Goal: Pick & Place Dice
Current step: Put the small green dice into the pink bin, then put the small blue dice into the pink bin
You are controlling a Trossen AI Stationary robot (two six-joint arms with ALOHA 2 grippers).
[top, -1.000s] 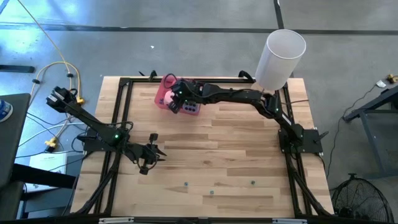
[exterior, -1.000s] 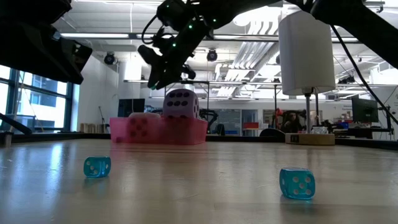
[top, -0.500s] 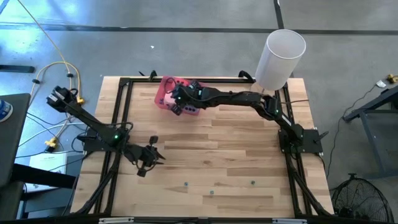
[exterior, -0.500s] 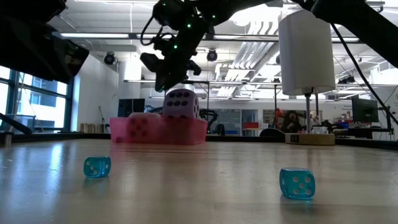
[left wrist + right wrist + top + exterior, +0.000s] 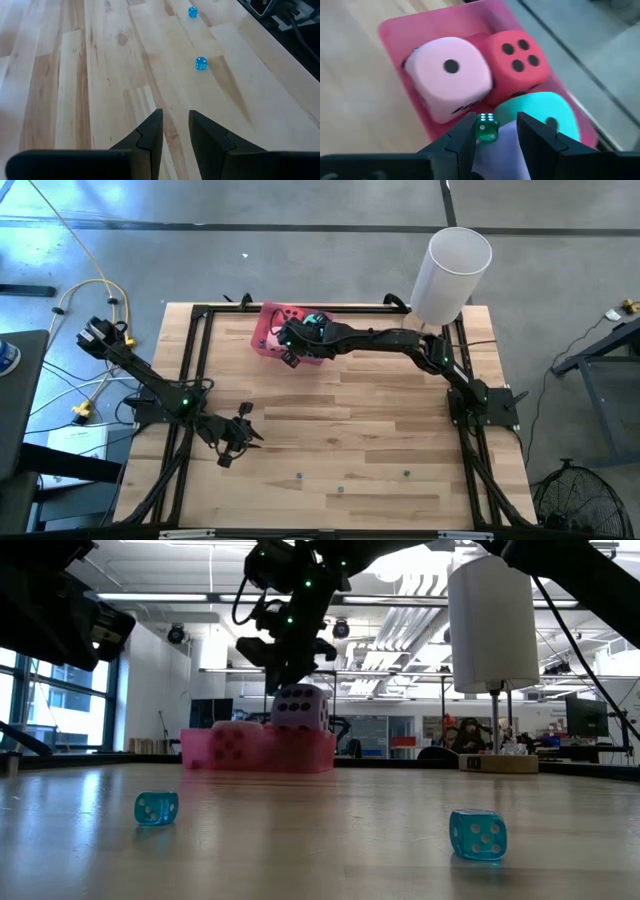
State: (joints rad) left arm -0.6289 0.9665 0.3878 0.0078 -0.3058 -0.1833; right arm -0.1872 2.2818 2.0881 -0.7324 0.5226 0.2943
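My right pincer [image 5: 489, 131] pinches a tiny green die [image 5: 487, 127] between its fingertips, right above the pink tray [image 5: 400, 30]. Below it lie the pink die [image 5: 450, 75], red die [image 5: 517, 52], teal die [image 5: 545, 112] and purple die [image 5: 502, 150].

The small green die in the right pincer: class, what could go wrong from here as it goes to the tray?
1. The small green die sits only between the right pincer's fingertips, so it might slip early.
2. The pink tray is already packed with the pink die, red die, teal die and purple die; dropped on their rounded tops, it may bounce out.
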